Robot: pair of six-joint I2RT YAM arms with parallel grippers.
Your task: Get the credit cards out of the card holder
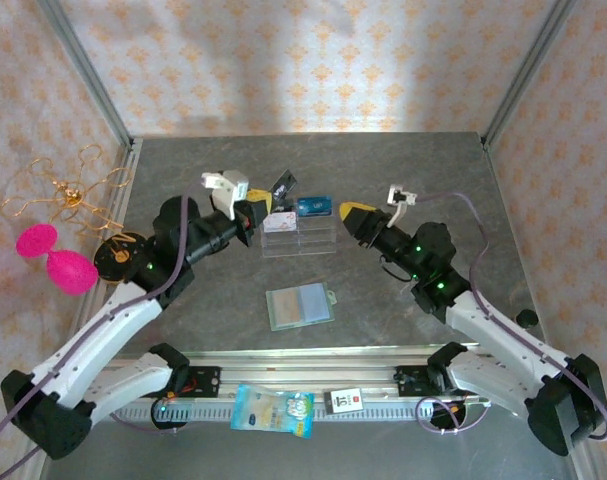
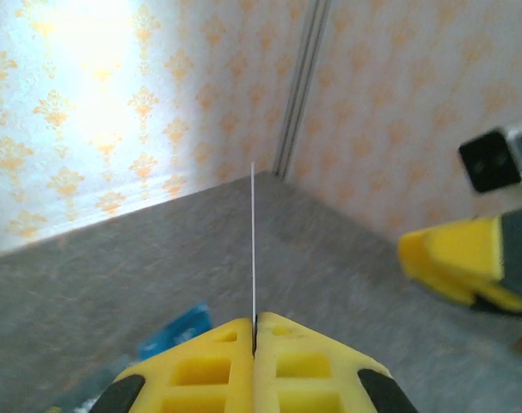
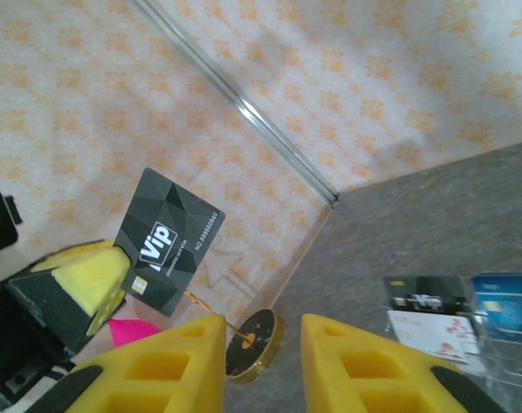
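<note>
**Dark card held up beside the rack**

The left gripper point(image 2: 254, 334) is squeezed tight on a dark card point(image 3: 168, 241). From the left wrist, the card is just a thin line standing up out of the yellow tips. The right gripper point(image 3: 262, 327) is open a little and holds nothing.

The wallet point(image 1: 301, 306) lies flat on the table point(image 1: 183, 165), in the lower middle of the top view. It looks open, and its long side runs left to right. It is too small to tell if any cards are inside. 1 white card point(image 3: 432, 331) sits in the rack point(image 1: 303, 243), near the middle of the top view.

In the top view, the dark card sticks up and to the right of the left jaws. The rack is just to their lower right. So the left arm likely only needs a short move to set the card down there. The 2 grippers look about equally far from the wallet, 1 on each side and both well above it in the frame.
</note>
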